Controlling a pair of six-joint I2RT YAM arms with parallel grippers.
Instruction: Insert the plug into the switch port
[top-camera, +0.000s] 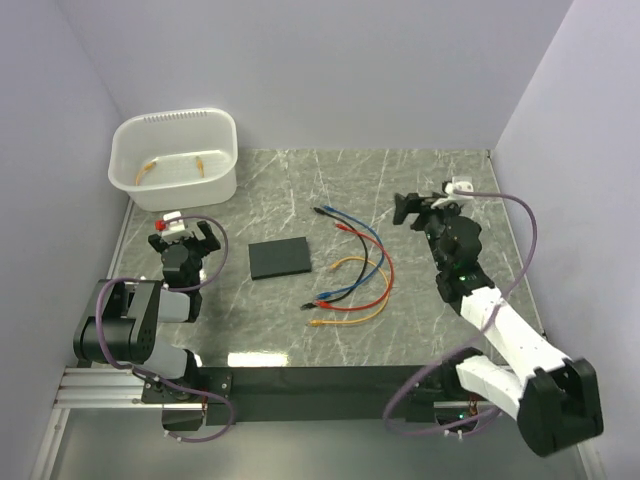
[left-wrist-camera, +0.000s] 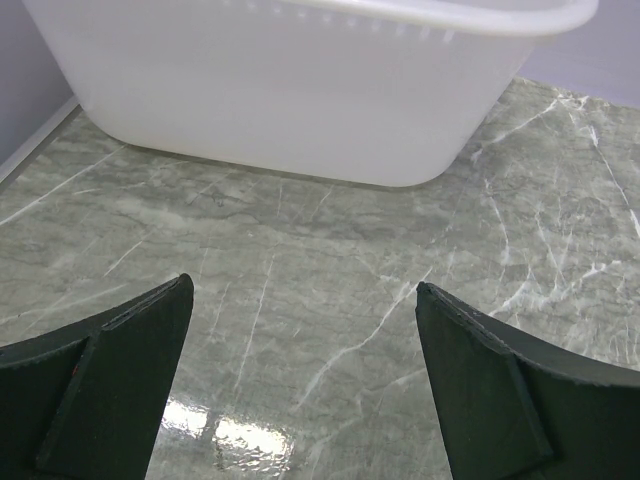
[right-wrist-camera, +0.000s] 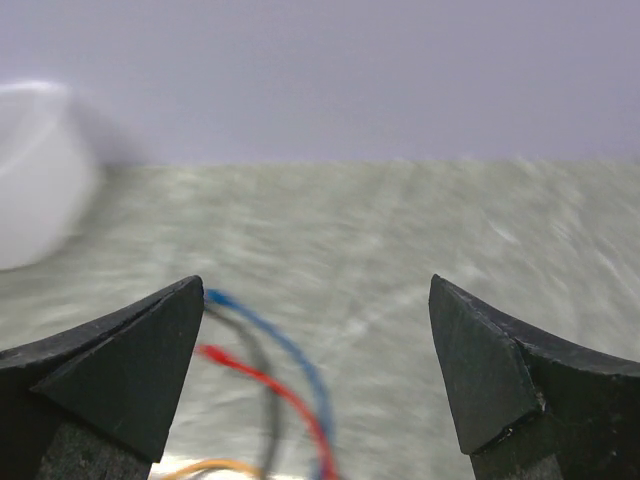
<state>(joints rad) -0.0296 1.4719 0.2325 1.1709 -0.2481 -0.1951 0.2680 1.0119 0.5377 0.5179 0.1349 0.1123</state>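
Observation:
The switch (top-camera: 280, 259) is a flat matte-black box lying left of the table's centre. Loose cables with plugs lie to its right: blue (top-camera: 365, 245), red (top-camera: 372, 290), orange (top-camera: 350, 318) and a black one. My right gripper (top-camera: 415, 208) is open and empty, right of the cables' far ends. Its wrist view (right-wrist-camera: 315, 282) is blurred and shows the blue cable (right-wrist-camera: 285, 345) and red cable (right-wrist-camera: 262, 380) near the left finger (right-wrist-camera: 120, 370). My left gripper (top-camera: 186, 240) is open and empty, left of the switch. Its wrist view (left-wrist-camera: 302, 285) shows bare table between the fingers; the switch is out of that view.
A white plastic tub (top-camera: 175, 158) stands at the back left with orange cable pieces inside; it fills the top of the left wrist view (left-wrist-camera: 300, 90) and shows blurred in the right wrist view (right-wrist-camera: 30, 170). Walls close the table on the left, back and right.

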